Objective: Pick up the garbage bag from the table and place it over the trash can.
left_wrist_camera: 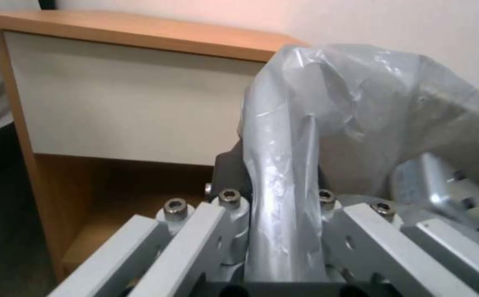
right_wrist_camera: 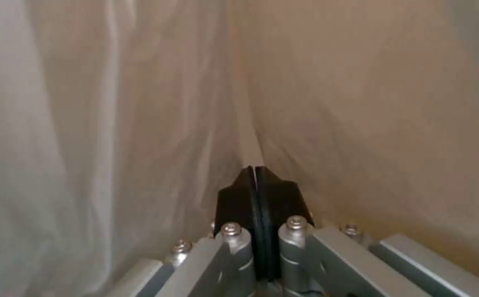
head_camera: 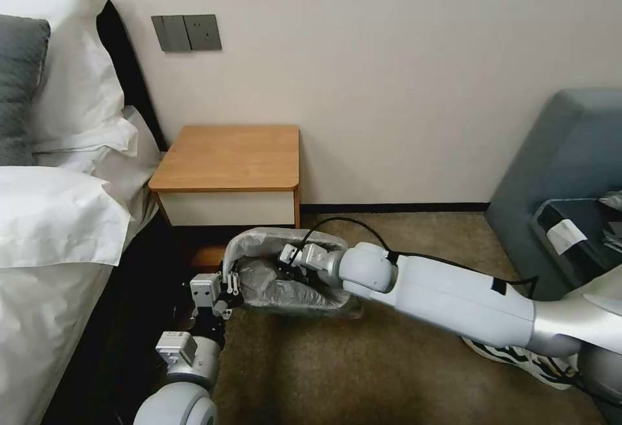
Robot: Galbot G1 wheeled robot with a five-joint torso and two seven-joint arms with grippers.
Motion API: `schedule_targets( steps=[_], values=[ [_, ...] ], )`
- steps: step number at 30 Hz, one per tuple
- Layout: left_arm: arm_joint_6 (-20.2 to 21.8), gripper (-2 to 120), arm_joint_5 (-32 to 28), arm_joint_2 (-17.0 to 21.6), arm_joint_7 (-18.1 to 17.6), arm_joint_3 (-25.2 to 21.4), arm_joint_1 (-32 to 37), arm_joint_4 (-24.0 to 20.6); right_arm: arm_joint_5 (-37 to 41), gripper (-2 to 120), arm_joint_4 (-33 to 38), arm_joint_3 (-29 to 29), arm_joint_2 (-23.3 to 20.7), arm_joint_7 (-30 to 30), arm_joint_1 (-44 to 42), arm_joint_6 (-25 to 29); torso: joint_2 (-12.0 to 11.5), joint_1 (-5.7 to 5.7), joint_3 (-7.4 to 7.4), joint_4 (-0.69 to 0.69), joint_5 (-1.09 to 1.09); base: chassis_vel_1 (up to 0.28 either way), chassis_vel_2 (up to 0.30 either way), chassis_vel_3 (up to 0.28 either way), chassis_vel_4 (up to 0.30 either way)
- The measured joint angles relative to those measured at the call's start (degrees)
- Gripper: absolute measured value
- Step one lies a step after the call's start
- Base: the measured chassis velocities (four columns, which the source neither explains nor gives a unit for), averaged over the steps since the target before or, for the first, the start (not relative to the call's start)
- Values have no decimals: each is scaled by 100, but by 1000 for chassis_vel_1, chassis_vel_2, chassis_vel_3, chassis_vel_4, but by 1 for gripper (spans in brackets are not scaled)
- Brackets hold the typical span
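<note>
The garbage bag (head_camera: 278, 282) is low down in front of the table (head_camera: 230, 156), stretched over the trash can (head_camera: 350, 305). Only a bit of the can's rim peeks out at the bag's right side. The bag is thin, grey and crinkly, and its far edge puffs up in a rounded hump.

The left gripper (head_camera: 228, 289) is at the bag's left end. In the left wrist view, a fold of the bag (left_wrist_camera: 283, 173) runs down between the two fingers (left_wrist_camera: 229, 173), which sit close on both sides of it, so the left gripper is pinching the plastic. The white drawer front (left_wrist_camera: 129, 99) of the table stands just behind.

The right gripper (head_camera: 293, 268) reaches in from the right, down into the open top of the bag. In the right wrist view, its black pads (right_wrist_camera: 239, 202) are pressed flat together, with a thin sheet of bag (right_wrist_camera: 140, 103) caught in the line between them. Plastic hangs all around this gripper.

So the left gripper holds the bag's left end, and the right one is down inside its opening, near the middle. The wooden table top is behind them, next to a bed (head_camera: 58, 218) with white pillows. A grey chair (head_camera: 570, 153) stands well apart on the right.
</note>
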Motion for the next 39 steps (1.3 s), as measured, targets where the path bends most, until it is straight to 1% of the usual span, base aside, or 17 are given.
schedule_targets(
  steps=[6, 10, 13, 14, 16, 18, 19, 21, 22, 24, 26, 28, 30, 31, 35, 36, 39],
  values=[
    [7, 5, 6, -9, -7, -1, 5, 0, -39, 0, 30, 24, 2, -21, -12, 27, 0, 0, 0, 0, 0, 0, 0, 0, 0],
    [77, 5, -88, -23, -97, -69, 1, 0, -19, 0, 434, 337, -272, -21, -204, 106, 0, 0, 0, 0, 1, 0, 0, 0, 0],
    [299, 5, -353, -51, -311, -110, -30, 0, 151, 0, 1130, 980, -723, 10, -668, 154, 1, 0, -1, -1, 1, 0, 0, 0, 0],
    [299, 5, -353, -51, -311, -110, -30, 0, 151, 0, 1130, 980, -723, 10, -668, 154, 1, 0, -1, -1, 1, 0, 0, 0, 0],
    [469, 5, -570, -62, -453, -109, -43, -2, 302, 0, 1491, 1349, -933, 75, -992, 158, 1, 0, -1, 0, 3, 0, 0, 0, 0],
    [975, 5, -1062, -56, -724, -93, -82, -46, 561, 0, 2067, 2170, -1288, 266, -1698, 281, 1, 0, -1, -1, 2, 0, 0, 0, 0],
    [975, 5, -1062, -56, -724, -93, -82, -46, 561, 0, 2067, 2170, -1288, 266, -1698, 281, 1, 0, -1, -1, 2, 0, 0, 0, 0],
    [1422, 5, -1428, 17, -799, -90, -132, -60, 728, 0, 2403, 3052, -1395, 555, -2381, 581, 1, 0, -1, -2, 2, 0, 0, 0, 0],
    [1422, 5, -1428, 17, -799, -90, -132, -60, 728, 0, 2403, 3052, -1395, 555, -2381, 581, 1, 0, -1, -2, 2, 0, 0, 0, 0],
    [1694, 5, -1734, 117, -823, -91, -197, -48, 862, -2, 2592, 3888, -1318, 826, -3155, 1040, 1, 0, -1, -2, 2, 0, 0, 0, 0],
    [1958, 5, -2036, 244, -828, -93, -247, -23, 1016, 5, 2711, 4552, -1205, 1067, -3899, 1545, 1, 0, -1, -2, 3, 0, 0, 0, 0],
    [2013, 5, -2114, 279, -827, -100, -232, -5, 1075, 10, 2723, 4771, -1143, 1122, -4151, 1691, 1, 0, -2, -5, 1, 0, 0, 0, 0],
    [2043, 5, -2285, 325, -872, -96, -239, 87, 1169, 17, 2696, 5140, -1007, 1212, -4518, 2021, 1, 0, -1, -1, 4, 0, 0, 0, 0],
    [2043, 5, -2285, 325, -872, -96, -239, 87, 1169, 17, 2696, 5140, -1007, 1212, -4518, 2021, 1, 0, -1, -1, 4, 0, 0, 0, 0],
    [2061, 5, -2325, 397, -880, 21, -360, 429, 1247, 38, 2600, 5924, -634, 1280, -5140, 2383, 1, 0, -1, -1, 0, 0, 0, 0, 0],
    [2061, 5, -2325, 397, -880, 21, -360, 429, 1247, 38, 2600, 5924, -634, 1280, -5140, 2383, 1, 0, -1, -1, 0, 0, 0, 0, 0],
    [2050, 5, -2304, 397, -790, 97, -414, 659, 1247, 52, 2514, 6246, -400, 1269, -5423, 2492, 1, 0, 0, -1, 2, 0, 0, 0, 0]
  ],
)
